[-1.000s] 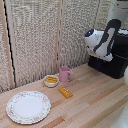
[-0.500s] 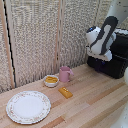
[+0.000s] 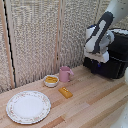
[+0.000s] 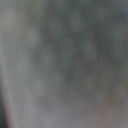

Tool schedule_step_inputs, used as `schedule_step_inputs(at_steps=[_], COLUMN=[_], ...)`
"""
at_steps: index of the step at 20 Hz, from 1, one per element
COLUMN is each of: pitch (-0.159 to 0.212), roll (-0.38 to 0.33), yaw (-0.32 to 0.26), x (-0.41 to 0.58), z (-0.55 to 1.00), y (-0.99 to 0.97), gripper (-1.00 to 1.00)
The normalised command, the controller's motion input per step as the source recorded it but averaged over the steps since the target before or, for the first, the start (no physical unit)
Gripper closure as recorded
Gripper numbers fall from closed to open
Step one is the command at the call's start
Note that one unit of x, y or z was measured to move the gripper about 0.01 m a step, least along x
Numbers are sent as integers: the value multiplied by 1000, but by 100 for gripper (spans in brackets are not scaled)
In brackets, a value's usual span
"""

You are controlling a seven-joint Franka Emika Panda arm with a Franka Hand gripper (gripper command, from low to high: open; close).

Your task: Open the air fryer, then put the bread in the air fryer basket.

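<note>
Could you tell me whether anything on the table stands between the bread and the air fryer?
Nothing visible does. From the bread to the air fryer the wooden table shows bare; the pink mug and small white bowl stand behind the bread, off that line.

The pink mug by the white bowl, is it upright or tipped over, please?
Upright: the pink mug stands on its base on the wooden table, handle sideways.

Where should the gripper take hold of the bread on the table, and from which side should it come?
Probably from above, closing across the narrow width of the bread: it lies flat on the table, long and thin, apart from the pink mug.
</note>
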Motion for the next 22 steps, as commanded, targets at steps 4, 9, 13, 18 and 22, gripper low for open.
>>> schedule_step_inputs(at_steps=[4, 9, 13, 18, 22], pitch=[-38, -79, -43, -22, 0], roll=[72, 0, -36, -33, 0], yaw=[-95, -41, -152, -158, -235], x=[0, -102, 84, 138, 302], z=[-22, -143, 0, 0, -23], y=[816, 966, 802, 751, 318], gripper=[100, 100, 100, 100, 100])
